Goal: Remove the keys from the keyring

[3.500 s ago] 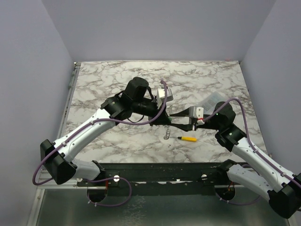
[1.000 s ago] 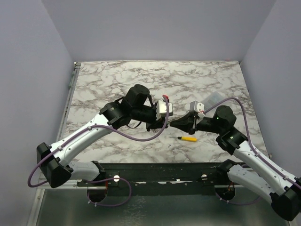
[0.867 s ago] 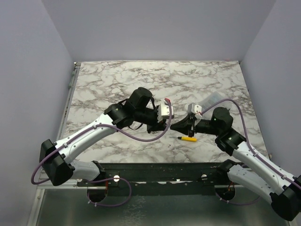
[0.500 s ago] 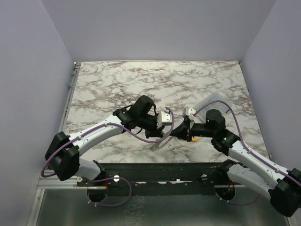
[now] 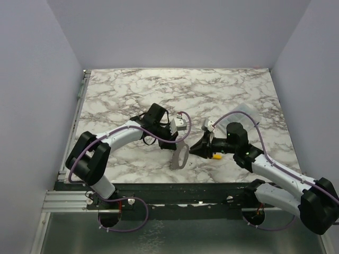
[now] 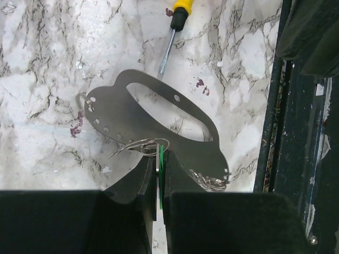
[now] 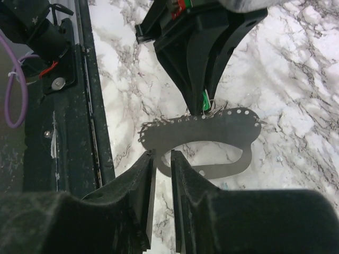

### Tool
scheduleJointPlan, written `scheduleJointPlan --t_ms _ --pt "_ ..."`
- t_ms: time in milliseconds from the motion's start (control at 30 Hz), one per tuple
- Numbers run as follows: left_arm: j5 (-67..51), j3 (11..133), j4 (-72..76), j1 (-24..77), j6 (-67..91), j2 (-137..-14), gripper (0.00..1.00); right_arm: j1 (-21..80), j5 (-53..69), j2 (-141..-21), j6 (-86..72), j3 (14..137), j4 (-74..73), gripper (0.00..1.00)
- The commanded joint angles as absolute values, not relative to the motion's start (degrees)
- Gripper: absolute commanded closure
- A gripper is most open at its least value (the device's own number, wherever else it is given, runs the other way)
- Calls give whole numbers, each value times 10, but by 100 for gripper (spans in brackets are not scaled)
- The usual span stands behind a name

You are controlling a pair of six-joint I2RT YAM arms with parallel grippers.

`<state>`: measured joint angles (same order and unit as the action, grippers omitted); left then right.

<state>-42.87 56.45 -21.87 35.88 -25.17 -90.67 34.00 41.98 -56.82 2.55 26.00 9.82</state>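
The keyring (image 6: 132, 119) is a flat grey oblong metal loop with small holes and thin wire rings along its edge. It hangs tilted between both grippers near the table's front (image 5: 181, 155). My left gripper (image 6: 159, 157) is shut on the green-headed key (image 6: 160, 165), which sits on a wire ring at the loop's edge. The green key also shows in the right wrist view (image 7: 205, 100). My right gripper (image 7: 162, 156) is slightly open at the loop's band (image 7: 201, 129) at its end. Other keys are indistinct.
A yellow-handled screwdriver (image 5: 215, 156) lies on the marble just right of the right gripper, and shows in the left wrist view (image 6: 180, 8). A clear plastic box (image 5: 241, 112) stands at the right. The black front rail (image 7: 90, 79) is close below the grippers.
Both grippers have come toward the table's front edge and lower, still together. The keyring now hangs out as a flat loop between them.
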Motion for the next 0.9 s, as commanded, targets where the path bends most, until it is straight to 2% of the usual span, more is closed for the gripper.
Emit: scheduleJointPlan --t_ms 0,400,867 --pt "-480 562 -203 352 -268 -914 100 336 417 -585 6 254 159 74" --pt "-497 569 -271 343 -311 -888 100 349 421 -715 -47 243 337 59" --pt "-508 577 -279 343 -307 -883 100 393 383 -801 -47 217 483 65"
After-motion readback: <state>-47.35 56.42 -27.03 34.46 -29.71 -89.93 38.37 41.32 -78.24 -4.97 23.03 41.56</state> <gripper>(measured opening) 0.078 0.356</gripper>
